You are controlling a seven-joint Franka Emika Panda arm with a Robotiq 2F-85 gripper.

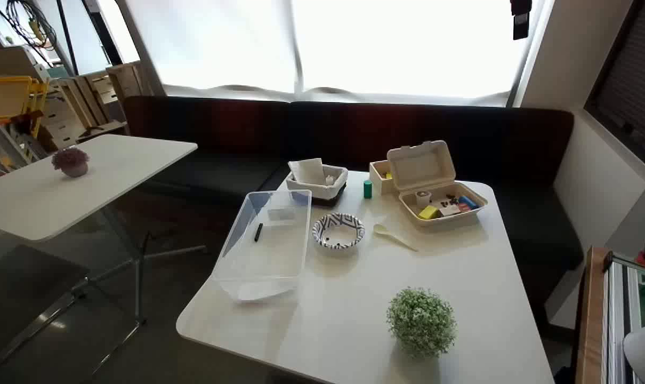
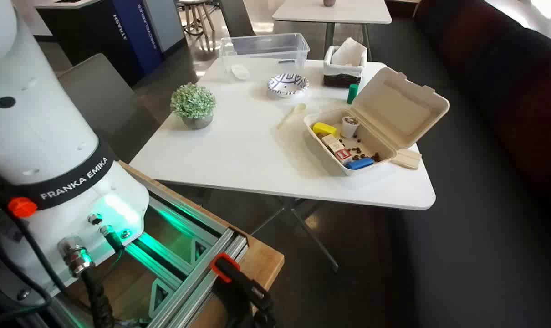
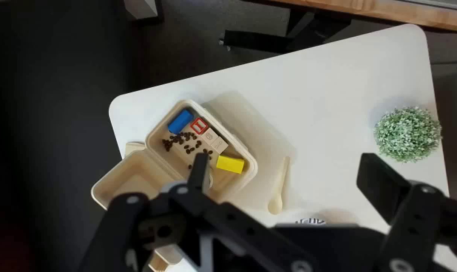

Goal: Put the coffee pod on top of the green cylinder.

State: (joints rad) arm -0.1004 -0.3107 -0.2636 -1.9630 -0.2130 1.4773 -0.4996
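Note:
The coffee pod is a small white cup with a brown-marked lid. It stands in the open beige takeout box, near one end, in both exterior views (image 1: 423,199) (image 2: 349,127). In the wrist view only a sliver of its rim (image 3: 211,178) shows behind a finger. The takeout box (image 2: 400,109) has its lid raised. The green cylinder (image 1: 368,189) stands upright on the table behind the box; it also shows in an exterior view (image 2: 352,94) and is hidden in the wrist view. My gripper (image 3: 289,175) is wide open and empty, high above the table.
The box also holds a yellow block (image 2: 324,129), a blue block (image 2: 360,163), letter blocks and coffee beans. A spoon (image 1: 394,237), patterned bowl (image 1: 317,233), clear bin (image 1: 307,240), lined basket (image 1: 322,192), wooden box (image 1: 381,184) and plant (image 1: 421,322) stand around.

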